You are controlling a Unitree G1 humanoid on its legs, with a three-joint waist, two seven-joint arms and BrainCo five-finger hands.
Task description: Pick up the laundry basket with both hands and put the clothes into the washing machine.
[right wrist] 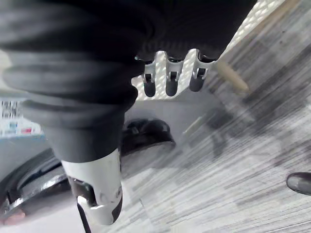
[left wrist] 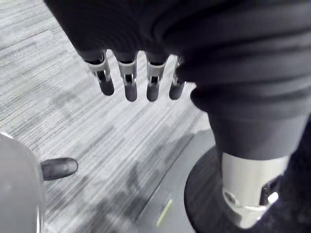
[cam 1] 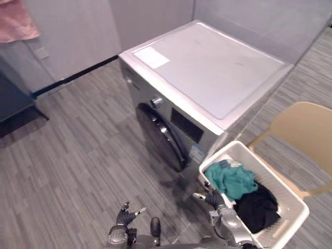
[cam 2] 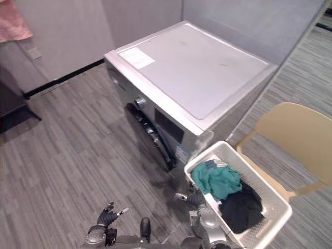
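Note:
A white laundry basket point(cam 1: 236, 146) rests on a tan chair point(cam 1: 306, 129) at the right of the silver washing machine point(cam 1: 207, 67). Inside it lie a teal cloth point(cam 1: 233, 179) and a black cloth point(cam 1: 257, 207). The machine's dark round door point(cam 1: 163, 135) sits flat against its front. My right hand point(cam 1: 213, 200) hovers just beside the basket's near left corner, fingers relaxed and holding nothing. Low over the floor in front of the machine, my left hand point(cam 1: 124, 215) is open and empty, well apart from the basket. In the right wrist view the basket's mesh wall point(right wrist: 262, 9) shows past the fingers point(right wrist: 170, 82).
Grey plank floor point(cam 1: 78, 166) spreads to the left of the machine. A dark piece of furniture point(cam 1: 10, 104) stands at the far left, with a pink cloth point(cam 1: 15, 21) hanging above it. Walls close in behind the machine. A chair leg point(right wrist: 233, 80) runs under the basket.

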